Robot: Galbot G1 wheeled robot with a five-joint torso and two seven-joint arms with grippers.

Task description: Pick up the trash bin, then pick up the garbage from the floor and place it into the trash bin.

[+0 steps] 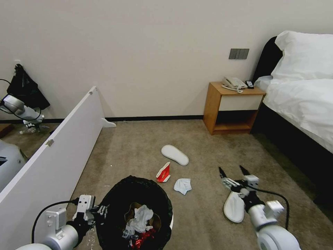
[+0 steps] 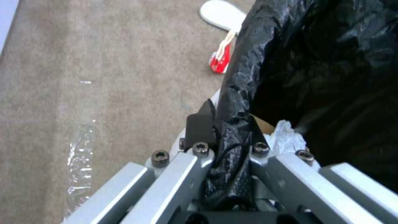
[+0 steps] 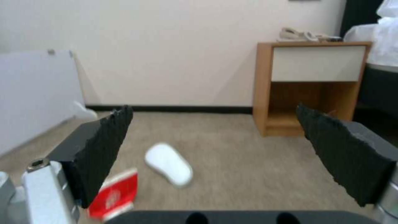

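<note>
The trash bin (image 1: 116,189), white with a black bag over its rim, is low in the head view, just in front of me. White tissues, brown paper and a red wrapper lie inside it. My left gripper (image 1: 99,210) is shut on the bin's near-left rim, pinching the bag (image 2: 232,93). Garbage lies on the carpet beyond: a red-and-white carton (image 1: 163,173) (image 2: 219,60) (image 3: 114,194), a white tissue (image 1: 182,185) and a white slipper (image 1: 174,155) (image 3: 169,163). My right gripper (image 1: 234,172) (image 3: 211,124) is open above a second white slipper (image 1: 234,207), holding nothing.
A long white board (image 1: 59,152) stands along the left. A wooden nightstand (image 1: 232,107) with a phone is by the far wall, and the bed (image 1: 301,104) runs down the right. A clear plastic scrap (image 2: 80,155) lies on the carpet beside the bin.
</note>
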